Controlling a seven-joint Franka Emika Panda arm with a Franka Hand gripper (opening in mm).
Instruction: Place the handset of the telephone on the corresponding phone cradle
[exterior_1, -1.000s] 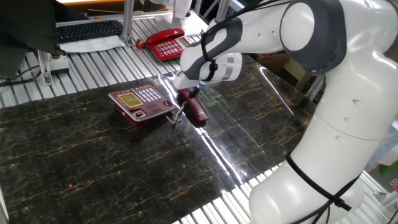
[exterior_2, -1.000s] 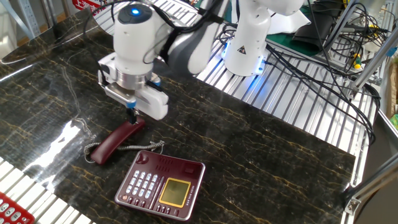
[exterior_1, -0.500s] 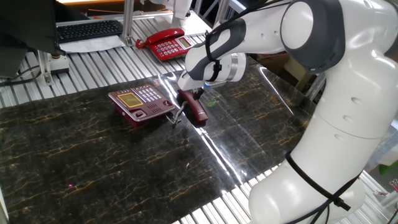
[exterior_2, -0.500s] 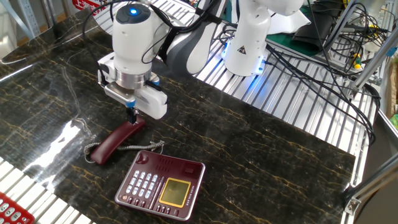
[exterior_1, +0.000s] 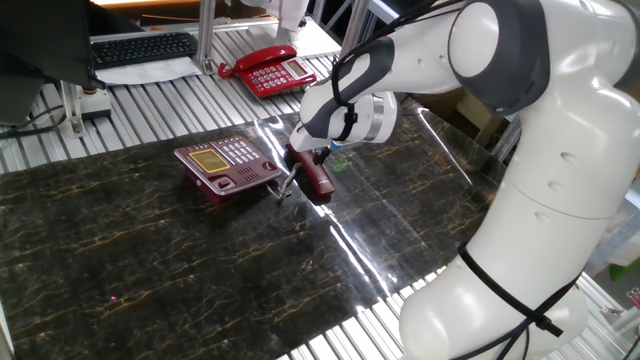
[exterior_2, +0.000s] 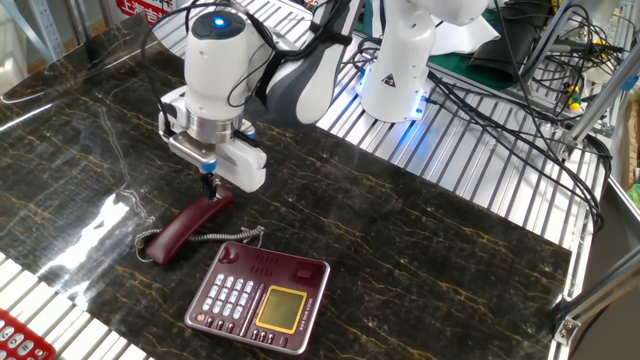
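Note:
The dark maroon handset (exterior_1: 315, 180) (exterior_2: 183, 226) lies flat on the black marble table, just beside the telephone (exterior_1: 224, 163) (exterior_2: 262, 293), a dark red base with a yellowish display and pale keys. Its thin coiled cord (exterior_2: 226, 236) runs between them. The phone cradle (exterior_1: 246, 181) (exterior_2: 276, 266) is the bare side strip facing the handset. My gripper (exterior_1: 319, 156) (exterior_2: 212, 187) hangs right over the handset's end farthest from the keypad. Its fingers look pressed together, tips at or just above the plastic.
A brighter red telephone (exterior_1: 266, 70) sits on the slatted metal surface behind the marble, next to a black keyboard (exterior_1: 140, 47). The robot's white base (exterior_2: 400, 70) and cables (exterior_2: 520, 90) stand at the table's far side. A glare streak (exterior_1: 350, 240) crosses the marble.
The arm's wrist has shifted slightly sideways and downward over the handset's end. Handset and telephone lie where they were.

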